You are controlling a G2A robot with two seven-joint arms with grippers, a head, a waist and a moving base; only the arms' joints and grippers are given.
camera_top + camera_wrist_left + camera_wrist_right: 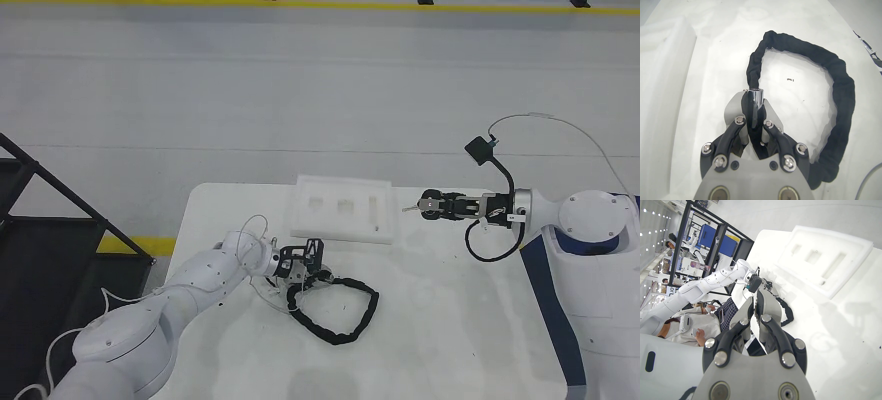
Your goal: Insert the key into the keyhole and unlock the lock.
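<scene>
Inspector: What is taking up the most ground?

Clerk: The white table (pixel 450 330) is carrying everything. Its right half and near side are lying open, giving broad room to move. The foam tray (pixel 342 210) is sitting against the far edge, near the middle, with three recesses showing.

Inspector: And the lock?

Clerk: The black sleeved chain (pixel 345 308) is lying in a loop on the table's left part. It is near the tray's front edge but apart from it, and well in from the table's left edge. The left gripper (pixel 310 262) is clamping its jaws on the chrome lock cylinder (pixel 756 98) at the loop's end. The cylinder's open end is pointing out past the fingertips, away from the wrist.

Inspector: The other arm?

Clerk: The right gripper (pixel 428 205) is standing beside the tray's right end, well apart from the cylinder, with open table between them. Its jaws are pinching narrow on the key (pixel 408 210) — a small metal tip is poking out toward the tray. I cannot tell how the blade is turned.
</scene>
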